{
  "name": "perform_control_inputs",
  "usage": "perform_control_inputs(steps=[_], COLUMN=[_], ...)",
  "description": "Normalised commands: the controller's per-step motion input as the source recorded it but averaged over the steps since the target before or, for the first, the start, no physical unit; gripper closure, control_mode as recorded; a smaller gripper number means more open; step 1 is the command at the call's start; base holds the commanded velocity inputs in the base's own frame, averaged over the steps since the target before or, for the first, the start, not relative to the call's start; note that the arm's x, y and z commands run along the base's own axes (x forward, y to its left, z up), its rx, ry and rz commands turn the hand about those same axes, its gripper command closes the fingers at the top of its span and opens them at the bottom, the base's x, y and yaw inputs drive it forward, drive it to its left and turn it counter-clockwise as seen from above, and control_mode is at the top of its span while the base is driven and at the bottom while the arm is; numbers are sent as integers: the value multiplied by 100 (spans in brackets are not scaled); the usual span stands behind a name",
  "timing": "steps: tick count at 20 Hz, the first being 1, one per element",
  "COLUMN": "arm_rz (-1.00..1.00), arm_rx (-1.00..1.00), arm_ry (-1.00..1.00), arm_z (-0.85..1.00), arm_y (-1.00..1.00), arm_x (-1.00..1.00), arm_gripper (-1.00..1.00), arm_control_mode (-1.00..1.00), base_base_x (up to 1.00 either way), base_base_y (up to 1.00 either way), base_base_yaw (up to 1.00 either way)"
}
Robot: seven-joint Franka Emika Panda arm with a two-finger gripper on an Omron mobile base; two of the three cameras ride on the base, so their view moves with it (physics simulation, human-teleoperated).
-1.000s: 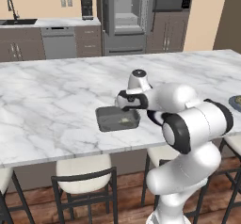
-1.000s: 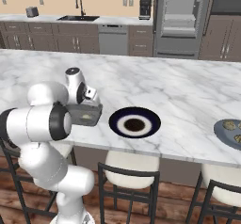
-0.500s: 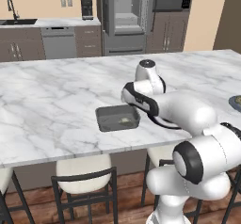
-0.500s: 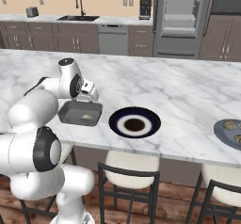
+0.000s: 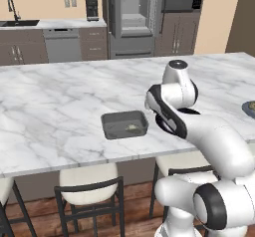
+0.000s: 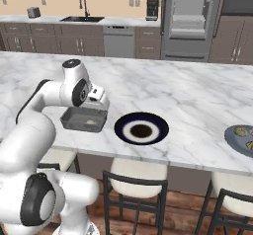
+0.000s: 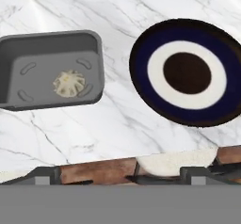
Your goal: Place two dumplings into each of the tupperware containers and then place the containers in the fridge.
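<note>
The dark grey tupperware container (image 7: 49, 70) sits near the marble island's front edge, with one beige dumpling (image 7: 69, 83) lying in it. Both base views show this container (image 5: 124, 124) (image 6: 83, 120) and its dumpling (image 5: 132, 128) (image 6: 91, 123). My gripper (image 6: 98, 105) hovers high up near the island's front edge, between the container and the navy plate. In the hand view the gripper (image 7: 120, 173) is open, its fingertips (image 7: 47, 173) wide apart with nothing between them. More dumplings (image 6: 240, 130) lie on a grey-blue plate (image 6: 232, 139) far to the right. The fridge (image 5: 132, 17) (image 6: 190, 19) stands behind the island, shelves showing.
A navy-rimmed round plate (image 6: 123, 130) (image 7: 141, 77) lies right of the container. Stools (image 6: 141, 182) stand under the island's front edge. My own arm (image 5: 199, 131) blocks the island's right part in the left base view. Bare marble (image 5: 55, 106) stretches left of and behind the container.
My gripper has risen off the container and swung a little right, staying open. The dumpling stays in the container. The arm's elbow has folded.
</note>
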Motion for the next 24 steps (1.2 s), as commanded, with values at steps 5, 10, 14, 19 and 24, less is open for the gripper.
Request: perform_control_inputs(steps=[5,10,14,19,24], arm_rz=[-1,0,0,0,0], arm_rx=[1,-3,0,0,0], arm_ry=[0,3,0,0,0], arm_z=[1,9,10,4,24], arm_y=[-12,0,-13,-27,0], arm_x=[-86,-73,-18,-11,-13], arm_gripper=[-100,-100,-100,-100,-100], arm_control_mode=[-100,-100,-100,-100,-100], base_base_x=[0,0,0,0,0], base_base_y=[0,0,0,0,0], base_base_yaw=[0,0,0,0,0])
